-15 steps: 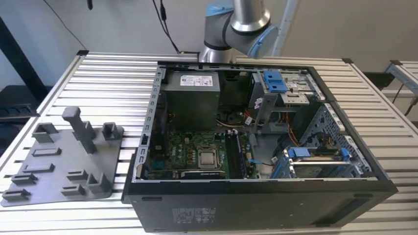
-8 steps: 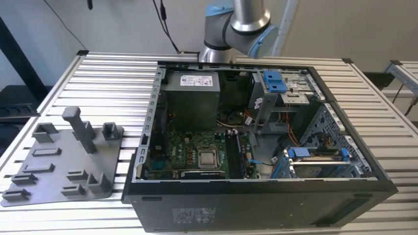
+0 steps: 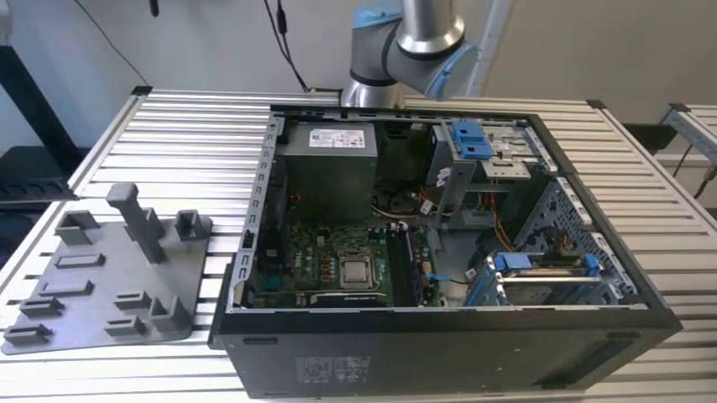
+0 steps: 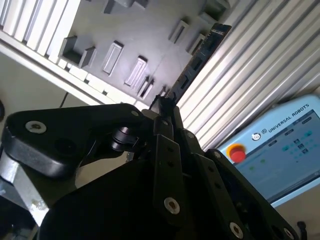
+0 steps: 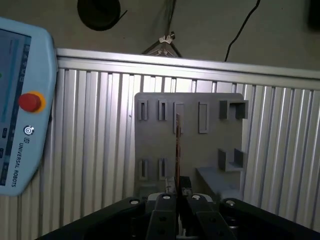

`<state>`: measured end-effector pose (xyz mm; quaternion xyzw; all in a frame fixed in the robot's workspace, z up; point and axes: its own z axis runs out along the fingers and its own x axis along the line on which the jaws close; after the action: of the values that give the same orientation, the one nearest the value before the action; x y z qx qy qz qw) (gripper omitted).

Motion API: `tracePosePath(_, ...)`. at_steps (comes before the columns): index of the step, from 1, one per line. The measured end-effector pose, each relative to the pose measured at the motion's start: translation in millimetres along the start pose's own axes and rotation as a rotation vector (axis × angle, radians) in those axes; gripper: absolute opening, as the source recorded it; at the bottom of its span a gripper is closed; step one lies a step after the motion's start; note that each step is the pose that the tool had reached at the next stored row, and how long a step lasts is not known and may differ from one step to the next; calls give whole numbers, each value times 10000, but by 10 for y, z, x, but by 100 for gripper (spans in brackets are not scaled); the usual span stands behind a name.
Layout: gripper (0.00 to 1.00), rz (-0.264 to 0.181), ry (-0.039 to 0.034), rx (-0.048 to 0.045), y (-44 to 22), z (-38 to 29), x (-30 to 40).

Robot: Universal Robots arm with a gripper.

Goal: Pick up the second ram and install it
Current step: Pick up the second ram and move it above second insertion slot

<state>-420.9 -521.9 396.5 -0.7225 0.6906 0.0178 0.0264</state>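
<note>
With its fingers pressed onto one end of the second ram (image 4: 197, 57), the gripper (image 4: 162, 107) holds it lifted above the grey tray (image 4: 100, 25), so pickup looks done; installing it in the computer case (image 3: 448, 336) beside that tray is not.

A ribbed aluminium table (image 3: 168, 126) stands before a plain pale wall (image 3: 201, 42), where black cables (image 3: 282, 38) hang; dark shelving (image 3: 28, 180) sits at the exterior view's left.

The light is soft and even, the slatted table (image 5: 112, 115) shines white near me, and my fingers (image 4: 165, 165) look dark in shadow.
</note>
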Motion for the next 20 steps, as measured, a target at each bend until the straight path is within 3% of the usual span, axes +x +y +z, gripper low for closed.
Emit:
tracePosePath(4,14,158,3,8,-18,-1,-2)
tracePosePath(8,14,160,3,4,-89,0,1)
tracePosePath(20,14,163,1,-44,-473,5,13)
